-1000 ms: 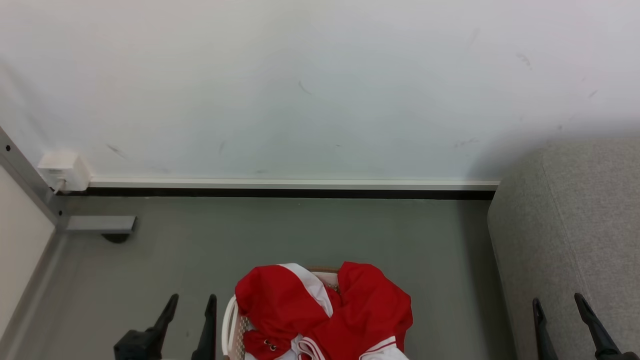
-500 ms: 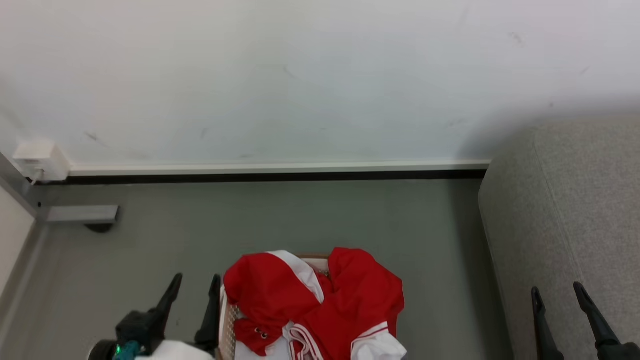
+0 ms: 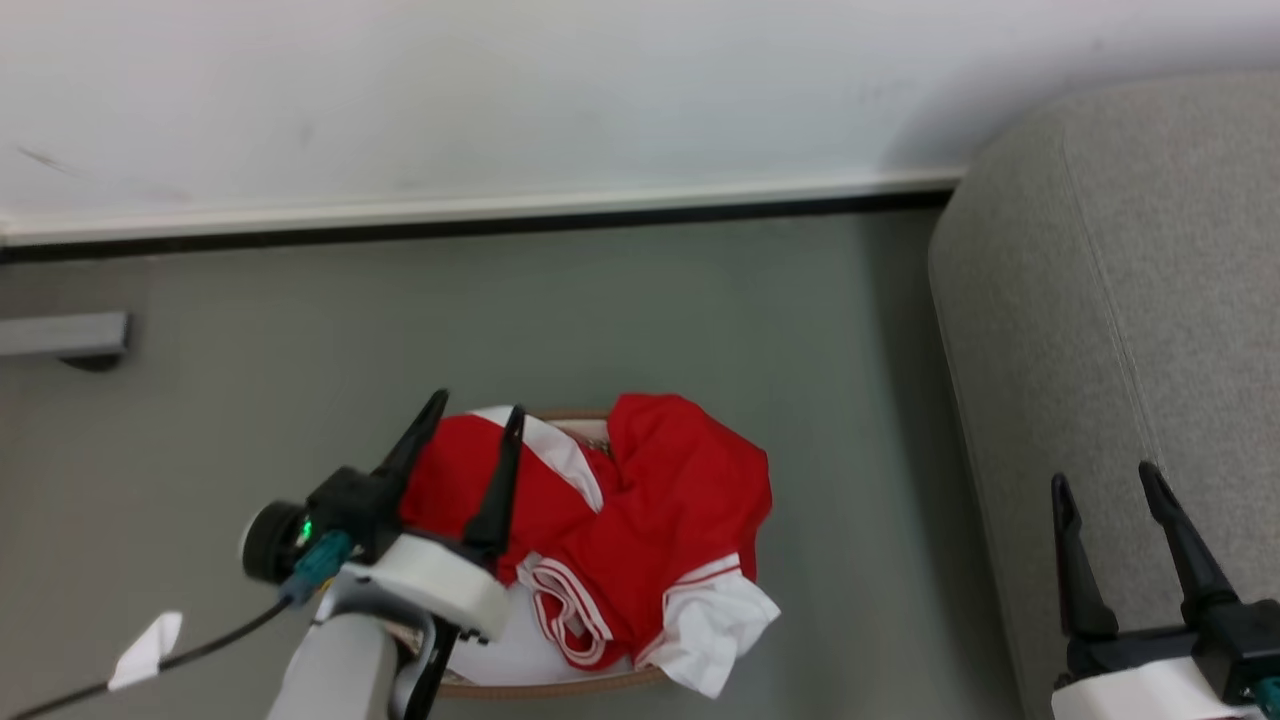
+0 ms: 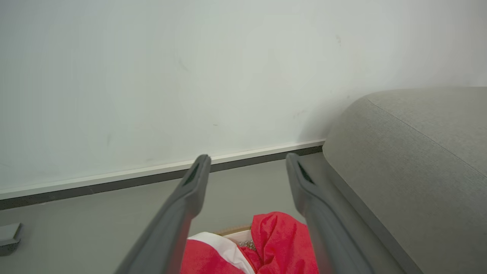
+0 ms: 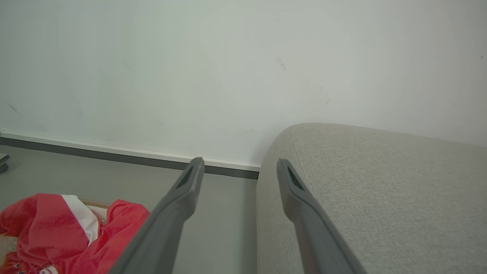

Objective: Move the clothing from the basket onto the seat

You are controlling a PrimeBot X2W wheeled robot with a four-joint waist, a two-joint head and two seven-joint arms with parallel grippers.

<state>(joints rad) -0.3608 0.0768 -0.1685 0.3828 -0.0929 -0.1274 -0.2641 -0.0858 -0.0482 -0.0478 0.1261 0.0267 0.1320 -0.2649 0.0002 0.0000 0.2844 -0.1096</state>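
The red clothing (image 3: 650,520) with white panels and striped trim lies heaped in the basket (image 3: 560,688), whose brown rim shows below it on the grey floor. My left gripper (image 3: 478,403) is open above the garment's left part, nothing between its fingers. In the left wrist view the clothing (image 4: 281,236) lies low between the open left gripper (image 4: 247,156) fingers. My right gripper (image 3: 1103,475) is open over the front edge of the light grey seat (image 3: 1150,300). The right wrist view shows the right gripper (image 5: 239,162) open, the seat (image 5: 380,182) to the right and the clothing (image 5: 57,228) at lower left.
A white wall with a dark-edged baseboard (image 3: 480,215) runs behind the basket. A grey metal foot (image 3: 60,335) sticks out at the far left. A cable with a white tag (image 3: 145,645) trails from my left wrist. Bare floor (image 3: 860,450) separates basket and seat.
The head camera has tilted down, shifting the whole picture. My left gripper has moved from beside the basket's left edge to above the clothing. Both grippers stay open.
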